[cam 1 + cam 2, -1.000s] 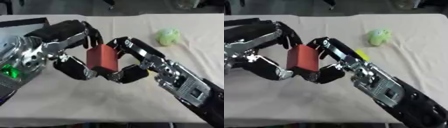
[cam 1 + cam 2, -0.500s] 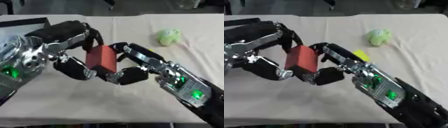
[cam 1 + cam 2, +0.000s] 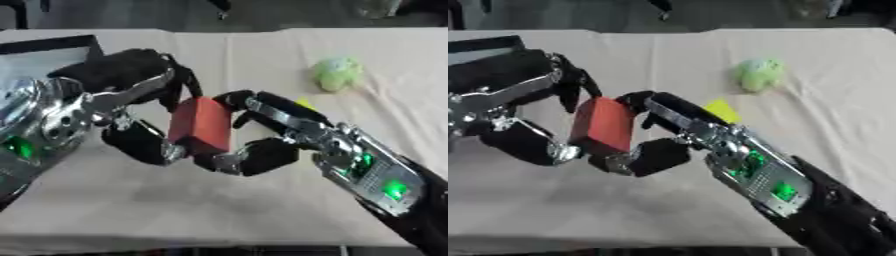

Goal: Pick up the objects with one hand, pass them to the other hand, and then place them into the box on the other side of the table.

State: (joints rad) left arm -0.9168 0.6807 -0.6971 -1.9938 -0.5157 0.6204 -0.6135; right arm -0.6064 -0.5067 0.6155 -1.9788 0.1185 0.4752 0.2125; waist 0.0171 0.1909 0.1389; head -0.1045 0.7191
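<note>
At the desk's far left corner lies the box (image 3: 48, 52), a dark-rimmed tray with a pale floor, partly hidden behind my left arm. My left hand (image 3: 131, 107) hangs above the left half of the desk (image 3: 262, 200), its fingers curled over the top and left face of the red block (image 3: 203, 125) and its thumb hooked under the lower left corner. The block is off the desk, tilted, roughly midway between the near and far edges. My right hand (image 3: 662, 137) meets it from the other side: the fingers lie along the block's upper right edge and the thumb presses up against its underside, so both hands are closed on the block at once (neither has let go).

I judge this to be the handover itself, the middle step of the task. Which hand gives and which receives cannot be read from this moment alone; the box at the left suggests that my left hand is the receiver.

Just beyond my right wrist a small yellow piece (image 3: 721, 110) lies flat on the desk, partly covered in the left eye view. Toward the far right corner sits a green ball-like object (image 3: 337, 74), untouched and well apart from both hands.

The next move calls for one hand to open and draw clear while the other keeps the block; the tilt is a risk if the release is uneven.
</note>
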